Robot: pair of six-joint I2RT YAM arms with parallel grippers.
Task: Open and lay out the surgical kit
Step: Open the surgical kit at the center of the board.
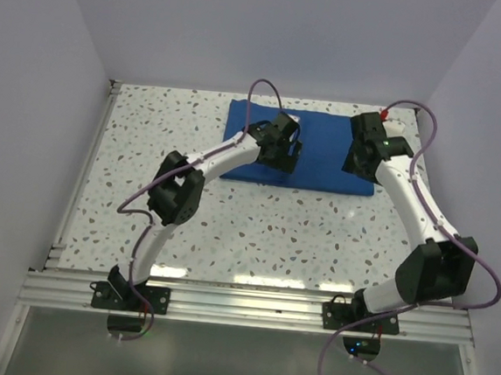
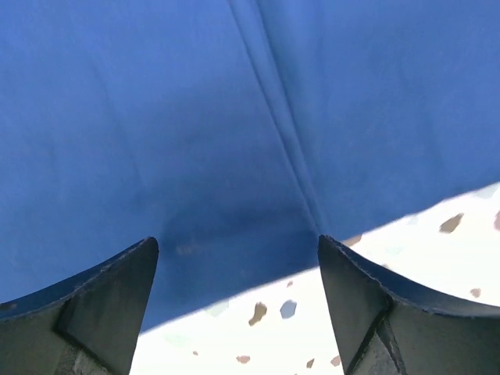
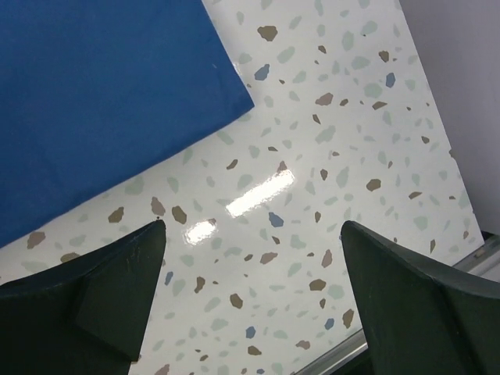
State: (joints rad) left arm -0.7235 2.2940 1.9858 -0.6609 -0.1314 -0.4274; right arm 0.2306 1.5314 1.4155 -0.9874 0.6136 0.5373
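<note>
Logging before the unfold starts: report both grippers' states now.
Left gripper: open, empty, over the blue wrap.
Right gripper: open, empty, over the table.

Matt blue cloth wrap (image 1: 323,163) lies on glossy speckled table (image 1: 255,232).

setting: robotics lab bench cell | cues: speckled terrazzo-look table (image 1: 255,232) boxed in by plain pale walls (image 1: 273,31) on three sides | aluminium extrusion rail (image 1: 249,303) along near edge, left arm (image 1: 195,169) and right arm (image 1: 415,211) bolted to it | purple cables (image 1: 480,269) looping off the arms
</note>
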